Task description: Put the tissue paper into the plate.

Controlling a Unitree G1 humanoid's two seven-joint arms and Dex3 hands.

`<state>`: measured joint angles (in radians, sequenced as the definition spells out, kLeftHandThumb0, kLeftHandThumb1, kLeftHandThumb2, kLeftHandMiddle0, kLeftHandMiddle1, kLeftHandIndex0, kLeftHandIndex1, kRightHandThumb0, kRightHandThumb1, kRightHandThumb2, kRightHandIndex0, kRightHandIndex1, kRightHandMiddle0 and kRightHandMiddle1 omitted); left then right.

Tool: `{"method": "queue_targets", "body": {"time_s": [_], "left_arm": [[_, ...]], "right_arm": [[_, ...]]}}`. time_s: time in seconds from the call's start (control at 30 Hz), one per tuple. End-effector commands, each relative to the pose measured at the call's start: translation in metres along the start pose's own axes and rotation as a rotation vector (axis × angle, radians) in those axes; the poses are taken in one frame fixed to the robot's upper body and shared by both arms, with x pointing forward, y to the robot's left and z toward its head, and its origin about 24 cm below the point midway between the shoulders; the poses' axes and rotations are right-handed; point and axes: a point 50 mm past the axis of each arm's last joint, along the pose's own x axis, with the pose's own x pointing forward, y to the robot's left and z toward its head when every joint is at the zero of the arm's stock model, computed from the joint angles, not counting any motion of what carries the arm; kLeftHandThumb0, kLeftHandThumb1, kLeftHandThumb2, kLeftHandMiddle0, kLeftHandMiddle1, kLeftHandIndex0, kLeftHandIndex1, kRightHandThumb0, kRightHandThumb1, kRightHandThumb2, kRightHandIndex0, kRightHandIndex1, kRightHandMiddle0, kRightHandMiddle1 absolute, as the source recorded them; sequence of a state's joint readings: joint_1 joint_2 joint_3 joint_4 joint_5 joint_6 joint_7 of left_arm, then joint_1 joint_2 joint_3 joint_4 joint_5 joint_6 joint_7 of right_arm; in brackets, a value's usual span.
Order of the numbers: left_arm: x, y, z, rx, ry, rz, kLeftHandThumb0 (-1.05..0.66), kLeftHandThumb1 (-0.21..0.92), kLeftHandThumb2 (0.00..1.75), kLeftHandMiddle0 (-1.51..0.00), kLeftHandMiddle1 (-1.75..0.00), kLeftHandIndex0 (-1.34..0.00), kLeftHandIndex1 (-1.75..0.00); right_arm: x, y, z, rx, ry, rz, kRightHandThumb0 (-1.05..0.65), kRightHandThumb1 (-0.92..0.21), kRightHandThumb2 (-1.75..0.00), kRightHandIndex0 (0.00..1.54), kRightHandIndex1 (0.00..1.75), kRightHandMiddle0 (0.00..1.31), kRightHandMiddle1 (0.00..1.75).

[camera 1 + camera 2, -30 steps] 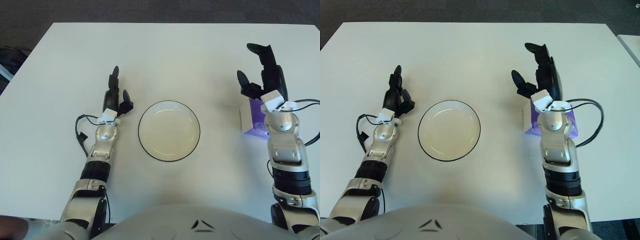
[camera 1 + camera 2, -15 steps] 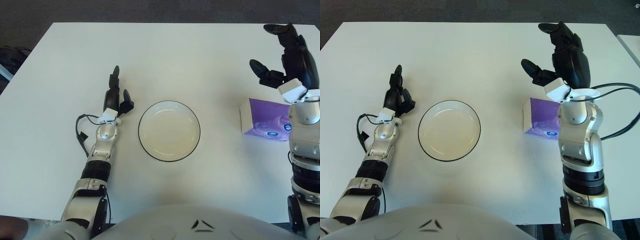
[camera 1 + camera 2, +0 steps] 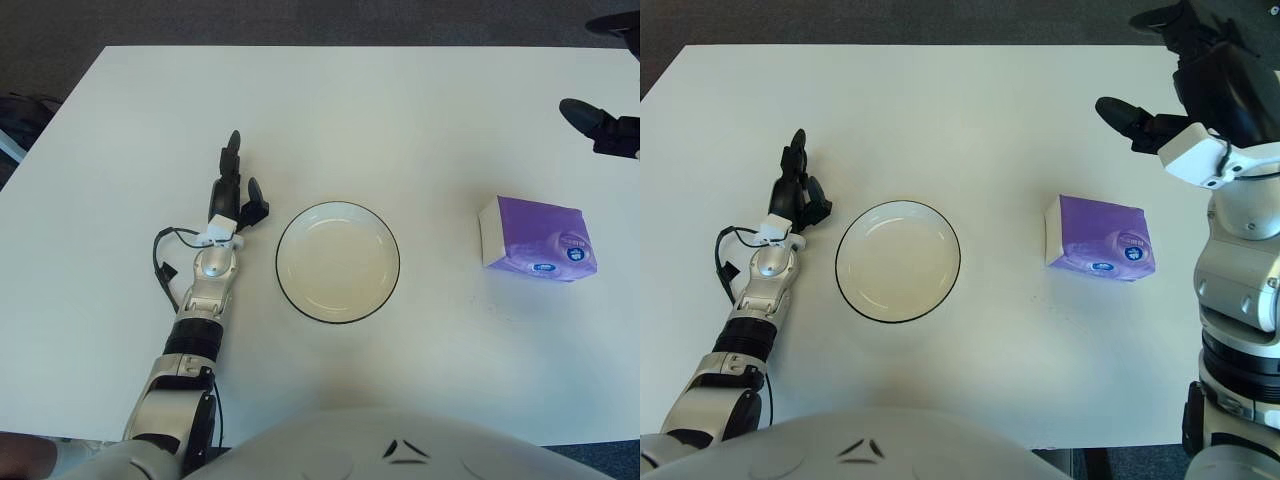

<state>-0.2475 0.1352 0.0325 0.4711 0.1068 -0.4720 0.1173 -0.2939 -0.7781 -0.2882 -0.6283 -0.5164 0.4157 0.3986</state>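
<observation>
Right eye view showed you the whole layout best, so take the plate as your landmark. Largest first: the white table carried everything, and the plate sat empty a little left of its middle. The purple tissue pack lay flat on the table well to the right of the plate, apart from it and touched by nothing.

Your right hand hung raised beyond the pack, farther right of the plate than the pack was, with its fingers spread apart and nothing between them. Your left hand showed just beside the plate's left rim, fingers loosely extended and empty; I could not tell whether it touched the table.

By my reading, nothing of the task was done: the pack had yet to be gripped, carried across and set inside the plate.

As for what was hard to see, the left eye view cut off nearly all of your right hand at its edge. Print on the pack's round label was too small to read.
</observation>
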Motion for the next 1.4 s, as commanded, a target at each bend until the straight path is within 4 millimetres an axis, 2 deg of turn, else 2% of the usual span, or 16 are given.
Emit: {"method": "queue_targets", "body": {"time_s": [0.0,1.37], "left_arm": [[-0.0432,-0.0205,-0.0468,-0.016,0.254,-0.065,-0.84,0.92,1.08,-0.06,0.0,0.0,-0.23],[-0.0395,-0.0182,-0.0473,-0.014,0.241,-0.072,-0.84,0.92,1.09,-0.06,0.0,0.0,-0.22]], "right_arm": [[-0.0018,-0.0009,0.0013,-0.015,0.0,0.009,-0.93,-0.92,-0.73,0.2,0.18,0.0,0.82],[-0.0012,0.0008,0.0058,-0.014,-0.003,0.011,-0.93,-0.92,-0.73,0.2,0.18,0.0,0.82]]}}
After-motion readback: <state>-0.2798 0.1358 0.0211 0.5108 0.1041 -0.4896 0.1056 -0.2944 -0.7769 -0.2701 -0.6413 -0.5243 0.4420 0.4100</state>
